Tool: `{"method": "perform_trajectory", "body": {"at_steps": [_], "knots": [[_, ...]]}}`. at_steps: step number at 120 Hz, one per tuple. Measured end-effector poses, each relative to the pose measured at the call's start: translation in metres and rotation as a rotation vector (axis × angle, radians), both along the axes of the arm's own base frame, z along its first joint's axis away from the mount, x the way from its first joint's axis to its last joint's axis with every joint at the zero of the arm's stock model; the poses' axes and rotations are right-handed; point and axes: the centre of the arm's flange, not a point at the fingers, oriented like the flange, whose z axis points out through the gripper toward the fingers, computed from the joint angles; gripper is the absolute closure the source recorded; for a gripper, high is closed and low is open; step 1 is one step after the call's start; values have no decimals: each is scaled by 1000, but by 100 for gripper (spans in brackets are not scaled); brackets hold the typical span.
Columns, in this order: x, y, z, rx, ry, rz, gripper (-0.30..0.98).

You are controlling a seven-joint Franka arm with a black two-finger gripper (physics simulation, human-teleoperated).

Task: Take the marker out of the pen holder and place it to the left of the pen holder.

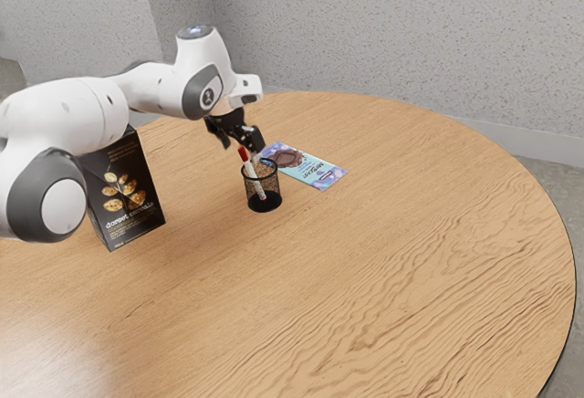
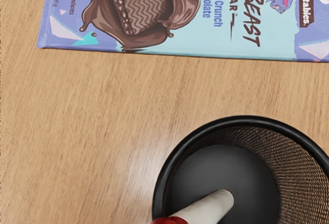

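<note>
Nearest: 1 black box (image 1: 128, 193), upright. Beyond, 1 mesh pen holder (image 1: 265, 203) contains the marker (image 1: 254, 177), leaning on the rim because the cup is wider; its red end protrudes, hence graspable. Gripper (image 1: 242, 146) above, 2 fingers wide, presumably to straddle that end. Farther: 1 chocolate bar (image 1: 308, 165), flat.

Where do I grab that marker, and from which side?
I'd pinch the red end of the marker from above: it sticks out over the pen holder's rim, while the white body sits mostly inside. It leans toward the exterior view's left; matching that tilt should help.
</note>
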Motion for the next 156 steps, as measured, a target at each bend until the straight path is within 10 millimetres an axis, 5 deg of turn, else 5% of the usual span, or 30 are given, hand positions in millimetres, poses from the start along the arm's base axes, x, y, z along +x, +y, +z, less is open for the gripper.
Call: {"method": "perform_trajectory", "body": {"at_steps": [72,103,135,144,156], "knots": [[-3,-3,-16,-33,-26,-37,1],[-3,-3,-6,-35,-40,-45,50],[-5,-10,-4,-33,-38,-55,69],[-16,-25,12,-30,-35,-73,71],[-31,-36,61,-12,-77,-85,73]]}}
